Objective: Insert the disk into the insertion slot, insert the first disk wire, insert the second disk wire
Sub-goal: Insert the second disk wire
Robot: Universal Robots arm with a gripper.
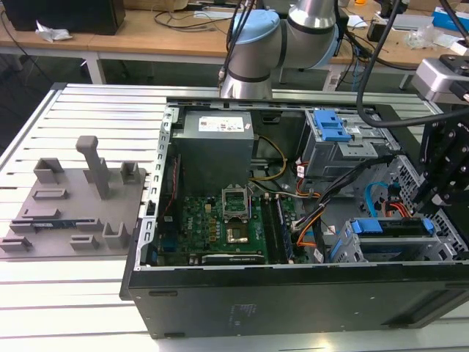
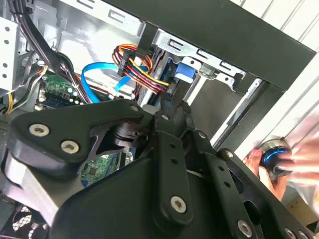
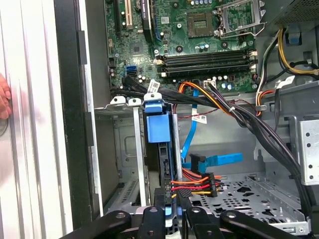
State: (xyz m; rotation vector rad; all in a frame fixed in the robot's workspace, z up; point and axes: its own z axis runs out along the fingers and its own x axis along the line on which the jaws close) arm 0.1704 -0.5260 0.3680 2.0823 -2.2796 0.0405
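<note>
The disk (image 1: 390,226), framed in blue plastic, sits inside the insertion slot (image 1: 344,253), a low grey cage at the case's front right corner. In the first wrist view I see the disk (image 3: 158,130) edge-on between the cage walls (image 3: 122,149). My gripper (image 3: 171,196) is at the disk's rear edge, part open beside the black plug of the red, yellow and orange disk wire (image 3: 198,183). The second wrist view shows the same wire (image 2: 142,69) running to my gripper (image 2: 173,102). A blue flat disk wire (image 3: 214,160) hangs loose beside it. My gripper (image 1: 423,205) hovers over the slot's right end.
The taller grey cage with a blue latch (image 1: 331,128) stands behind the slot. Black cable bundles (image 3: 259,134) cross the bay floor beside the motherboard (image 1: 220,220). A person's hand (image 2: 271,167) rests on a blue-lit knob outside the case. A grey fixture plate (image 1: 73,205) lies on the table.
</note>
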